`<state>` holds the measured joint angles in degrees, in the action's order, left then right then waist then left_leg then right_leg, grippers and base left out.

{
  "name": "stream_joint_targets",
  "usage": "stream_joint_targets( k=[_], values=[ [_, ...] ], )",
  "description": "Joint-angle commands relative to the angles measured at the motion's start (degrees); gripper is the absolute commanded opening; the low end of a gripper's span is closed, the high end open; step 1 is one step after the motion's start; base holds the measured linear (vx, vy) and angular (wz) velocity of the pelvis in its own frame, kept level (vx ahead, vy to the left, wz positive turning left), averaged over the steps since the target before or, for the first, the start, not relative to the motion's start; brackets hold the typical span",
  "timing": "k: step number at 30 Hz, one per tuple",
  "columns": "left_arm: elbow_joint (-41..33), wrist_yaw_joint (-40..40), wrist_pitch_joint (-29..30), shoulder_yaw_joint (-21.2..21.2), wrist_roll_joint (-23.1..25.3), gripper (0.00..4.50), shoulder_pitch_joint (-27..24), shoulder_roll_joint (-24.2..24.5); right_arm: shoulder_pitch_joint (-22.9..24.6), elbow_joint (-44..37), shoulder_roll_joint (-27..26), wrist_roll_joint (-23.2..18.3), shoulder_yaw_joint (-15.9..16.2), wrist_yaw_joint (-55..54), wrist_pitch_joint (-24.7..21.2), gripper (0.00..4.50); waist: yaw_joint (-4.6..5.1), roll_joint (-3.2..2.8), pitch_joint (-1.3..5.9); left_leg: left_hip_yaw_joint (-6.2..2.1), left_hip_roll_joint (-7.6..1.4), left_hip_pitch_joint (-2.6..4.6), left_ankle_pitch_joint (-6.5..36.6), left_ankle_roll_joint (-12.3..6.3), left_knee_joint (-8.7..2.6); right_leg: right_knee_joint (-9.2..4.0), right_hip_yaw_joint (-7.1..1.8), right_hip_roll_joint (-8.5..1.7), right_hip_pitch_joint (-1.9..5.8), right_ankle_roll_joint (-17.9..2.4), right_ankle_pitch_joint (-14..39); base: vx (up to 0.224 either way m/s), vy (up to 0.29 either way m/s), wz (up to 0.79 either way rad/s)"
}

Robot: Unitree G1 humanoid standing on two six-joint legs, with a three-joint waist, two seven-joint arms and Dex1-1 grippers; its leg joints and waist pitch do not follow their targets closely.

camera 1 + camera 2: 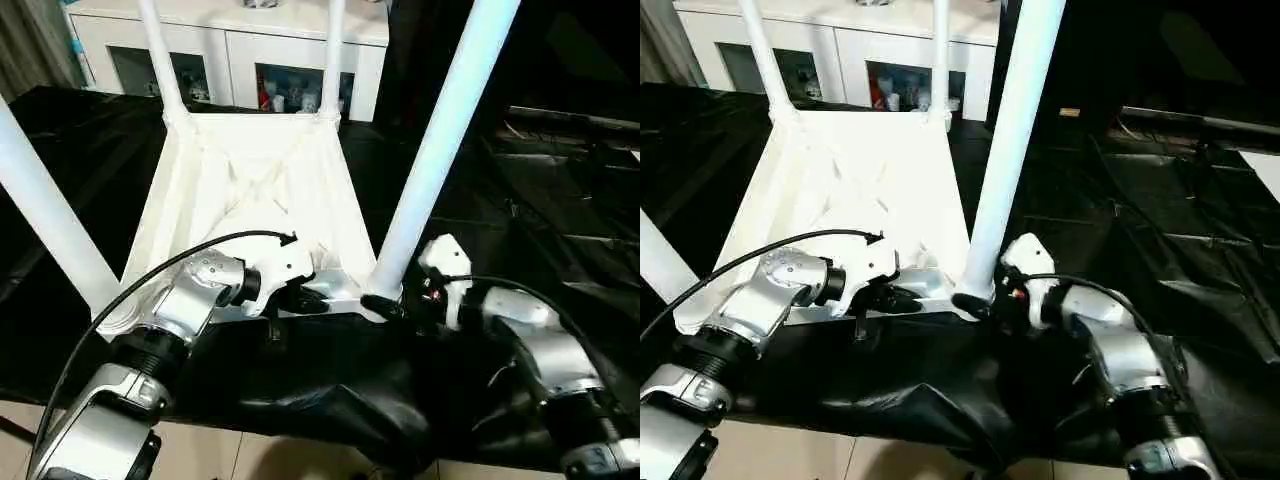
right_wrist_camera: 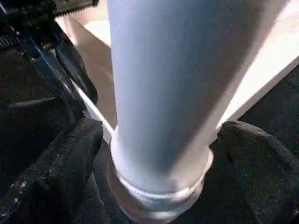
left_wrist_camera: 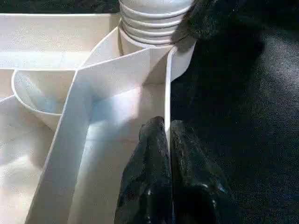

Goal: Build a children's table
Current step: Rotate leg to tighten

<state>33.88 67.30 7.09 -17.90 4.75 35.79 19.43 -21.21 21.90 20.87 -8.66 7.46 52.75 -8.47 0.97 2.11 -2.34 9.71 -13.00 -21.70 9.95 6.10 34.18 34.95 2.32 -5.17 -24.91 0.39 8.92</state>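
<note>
While the children's table (image 1: 255,190) lay upside down on the black-draped work table (image 1: 560,200), near its front edge, all four white legs stood up from the corner sockets. The left gripper (image 3: 167,140) was clenched on the thin rim wall of the top, close to the near right corner, one finger on each side of the wall. The right gripper (image 2: 159,154) stood wide around the base of the near right leg (image 1: 440,150); its fingers (image 2: 56,163) flanked the tube, and I could not tell if they touched it (so no firm grasp was visible). I judged this leg was being seated. To do it well, the left grip should hold the top steady, and the leg should stay straight in its socket until its ribbed collar (image 3: 154,21) sits fully down.
</note>
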Motion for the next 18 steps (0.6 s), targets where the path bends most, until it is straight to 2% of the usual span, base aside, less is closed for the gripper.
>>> stream_joint_targets(
  k=[1,8,13,18],
  values=[
    [-0.07,0.24,1.89,-1.49,0.47,0.00,-2.14,0.42,-1.52,0.89,0.11,-0.12,0.38,0.51,0.82,4.09,-0.32,0.25,3.37,0.84,0.66,0.06,17.31,-3.10,-4.00,-4.74,-0.91,-0.94,3.45,-10.85,18.86,0.000,0.000,0.00],
    [-0.73,0.47,2.65,-1.46,0.42,0.00,-2.27,0.91,-2.46,2.65,-0.03,-0.15,0.13,1.02,1.40,3.41,-0.22,0.26,3.46,0.92,0.60,-0.01,15.62,-3.60,-3.93,-4.46,-0.97,-0.89,3.51,-11.73,15.70,0.000,0.000,0.00],
    [-0.79,0.87,2.78,-1.50,0.37,0.00,-2.31,1.36,-3.03,3.90,-0.21,-0.35,0.13,2.24,1.99,3.03,-0.21,0.33,3.47,0.91,0.63,0.05,16.60,-3.43,-3.93,-4.62,-0.93,-0.94,3.50,-11.27,17.67,0.000,0.000,0.00],
    [-1.09,1.18,3.09,-1.61,0.48,0.00,-2.50,1.89,-3.00,4.59,-0.26,-0.27,0.29,2.59,2.28,2.74,-0.23,0.38,3.50,0.93,0.60,-0.03,15.64,-3.60,-3.91,-4.48,-1.01,-0.95,3.55,-11.49,16.44,0.000,0.000,0.00]
  ],
)
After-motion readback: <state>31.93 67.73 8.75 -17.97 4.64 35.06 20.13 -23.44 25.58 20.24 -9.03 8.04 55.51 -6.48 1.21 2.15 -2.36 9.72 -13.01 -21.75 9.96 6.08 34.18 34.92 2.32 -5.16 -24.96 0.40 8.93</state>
